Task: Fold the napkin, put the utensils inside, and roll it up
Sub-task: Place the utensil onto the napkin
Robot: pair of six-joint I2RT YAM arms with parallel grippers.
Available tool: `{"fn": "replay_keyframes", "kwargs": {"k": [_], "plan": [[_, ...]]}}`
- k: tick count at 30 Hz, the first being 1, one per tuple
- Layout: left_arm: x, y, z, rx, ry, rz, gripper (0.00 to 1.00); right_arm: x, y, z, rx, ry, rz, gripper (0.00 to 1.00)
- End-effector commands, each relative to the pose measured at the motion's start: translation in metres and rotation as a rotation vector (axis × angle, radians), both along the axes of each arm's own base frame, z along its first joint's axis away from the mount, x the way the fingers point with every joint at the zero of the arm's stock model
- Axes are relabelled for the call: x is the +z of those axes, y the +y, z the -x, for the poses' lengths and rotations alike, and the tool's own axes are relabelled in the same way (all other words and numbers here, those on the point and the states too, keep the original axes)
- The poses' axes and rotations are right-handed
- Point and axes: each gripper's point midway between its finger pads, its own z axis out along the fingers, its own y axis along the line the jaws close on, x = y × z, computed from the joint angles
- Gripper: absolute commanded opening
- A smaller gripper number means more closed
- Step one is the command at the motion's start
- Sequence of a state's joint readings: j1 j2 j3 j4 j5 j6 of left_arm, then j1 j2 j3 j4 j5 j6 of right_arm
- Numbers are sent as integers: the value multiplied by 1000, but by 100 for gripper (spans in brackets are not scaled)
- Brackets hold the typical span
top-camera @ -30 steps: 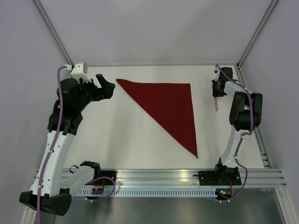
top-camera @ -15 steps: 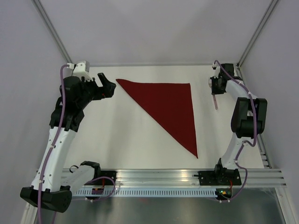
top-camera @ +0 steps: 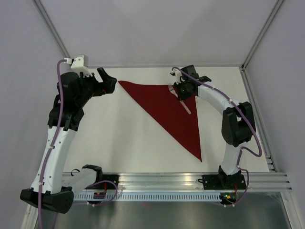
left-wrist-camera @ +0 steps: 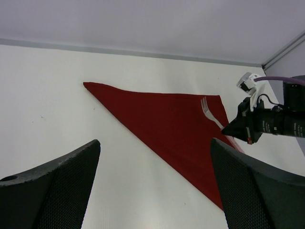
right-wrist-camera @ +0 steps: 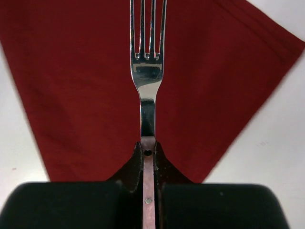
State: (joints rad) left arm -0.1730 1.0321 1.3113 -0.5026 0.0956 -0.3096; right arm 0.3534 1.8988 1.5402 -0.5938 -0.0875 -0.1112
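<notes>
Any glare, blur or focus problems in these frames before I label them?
Top external: even, diffuse light, faint shadows, napkin edges crisp. Left wrist: the left fingers loom large and dark, mesh texture readable; napkin beyond is sharp. Right wrist: bright specular patch on the fork below the tines; right fingers at the bottom are dark and defocused.

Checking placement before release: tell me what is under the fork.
Beneath the fork, its tines and neck, lies the dark red napkin. The right claw, shut on its handle, hides whatever is below that.
</notes>
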Motion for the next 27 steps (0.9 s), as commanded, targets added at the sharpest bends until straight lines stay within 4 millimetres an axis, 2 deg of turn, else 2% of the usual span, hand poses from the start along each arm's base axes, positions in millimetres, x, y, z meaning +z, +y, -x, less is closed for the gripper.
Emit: {"fn": "replay_keyframes", "kwargs": {"k": [1, 2, 5, 8, 11, 17, 27], "plan": [[15, 1, -2, 20, -10, 36, 100, 11, 37, 8, 33, 22, -25, 0], [14, 1, -3, 23, -7, 37, 100, 9, 55, 13, 60, 38, -33, 1], [14, 1, -5, 22, -3, 38, 100, 2, 85, 19, 101, 69, -44, 1], [11, 1, -6, 26, 3, 31, 100, -5, 107, 26, 140, 62, -29, 0], [8, 2, -8, 29, 9, 24, 100, -13, 121, 33, 162, 48, -10, 1], [1, 2, -10, 32, 23, 17, 100, -35, 138, 45, 199, 55, -4, 1], [-10, 2, -13, 31, 44, 8, 100, -70, 144, 54, 209, 74, 24, 1]]}}
